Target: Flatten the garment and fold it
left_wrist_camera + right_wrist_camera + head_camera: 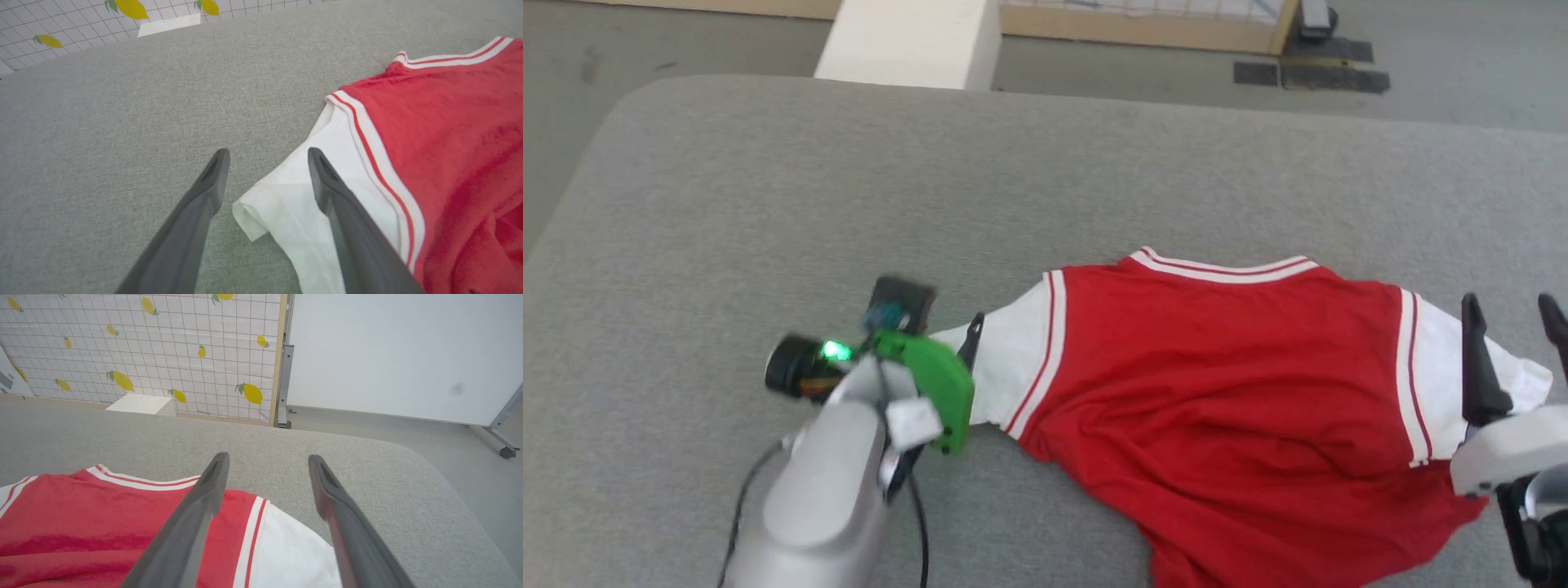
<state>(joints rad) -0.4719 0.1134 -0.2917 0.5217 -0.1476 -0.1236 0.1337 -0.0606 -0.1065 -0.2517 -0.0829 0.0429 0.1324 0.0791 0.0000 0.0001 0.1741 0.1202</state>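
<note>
The left forearm [825,490] is a smooth silver-grey shell with a bright green bracket [935,384] at its wrist. Just beside the green bracket are a black cylinder [792,371] with a small green light [835,351], a white block [913,420] and thin black cables [921,523]. The left gripper [267,153] and the right gripper [267,457] have long dark grey fingers [196,522], narrowing to the tips.

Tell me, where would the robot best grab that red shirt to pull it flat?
Probably by the two white sleeves. The left sleeve sticks out past the red body, between the fingers of the open left gripper; the right sleeve lies under the open right gripper. Coming in from each outer side would let them pull the rumpled shirt apart.
</note>
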